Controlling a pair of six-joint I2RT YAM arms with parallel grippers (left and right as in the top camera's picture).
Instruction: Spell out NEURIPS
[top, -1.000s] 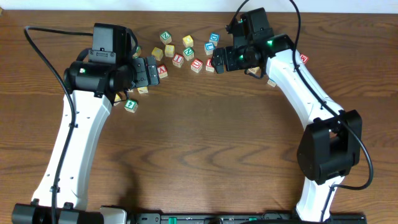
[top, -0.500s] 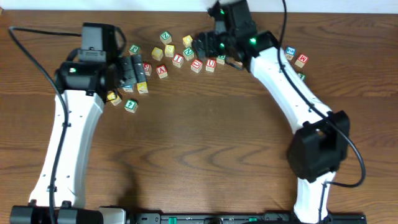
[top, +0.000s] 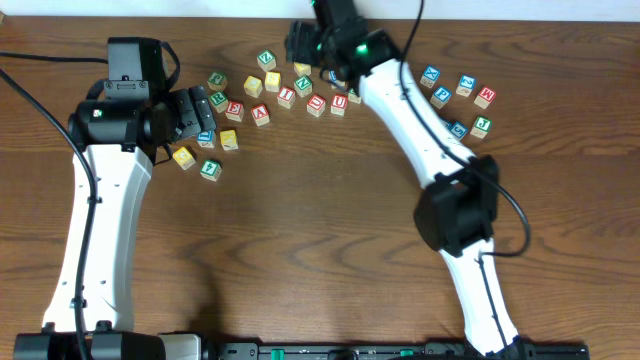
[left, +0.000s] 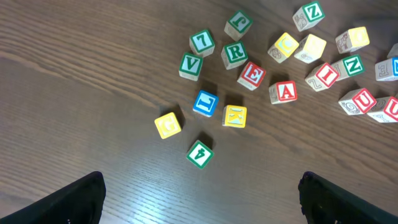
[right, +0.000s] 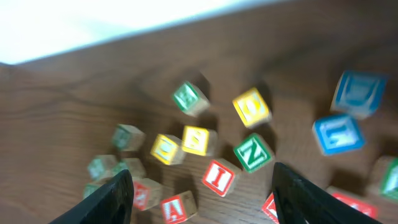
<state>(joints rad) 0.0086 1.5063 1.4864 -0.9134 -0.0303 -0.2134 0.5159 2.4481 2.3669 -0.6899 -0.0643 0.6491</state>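
Note:
The wooden letter cubes lie scattered along the table's far side. In the overhead view I see green R (top: 218, 98), red E (top: 235, 110), green N (top: 303, 84), red I (top: 287, 97), red U (top: 316, 104) and blue P (top: 442, 95). A plain yellow-faced cube (top: 272, 82) lies among them. The left wrist view shows R (left: 234, 53), E (left: 252, 74), I (left: 324, 74), N (left: 352, 65) and U (left: 359, 99). My left gripper (top: 190, 112) is open and empty, left of R and E. My right gripper (top: 300, 48) is open and empty, above the cubes near N (right: 253, 152) and I (right: 219, 177).
Other cubes lie mixed in: red A (top: 261, 115), a second red U (top: 338, 102), yellow G (left: 168, 124), blue L (left: 204, 102), yellow K (left: 234, 116), green 4 (left: 199, 153). A few cubes sit at the right, such as red W (top: 486, 97). The table's back edge runs just behind the cubes.
Both arms have swung left. The right gripper moved from the cluster's right side to its back left. The left gripper drew back to the left. No cube was picked up.

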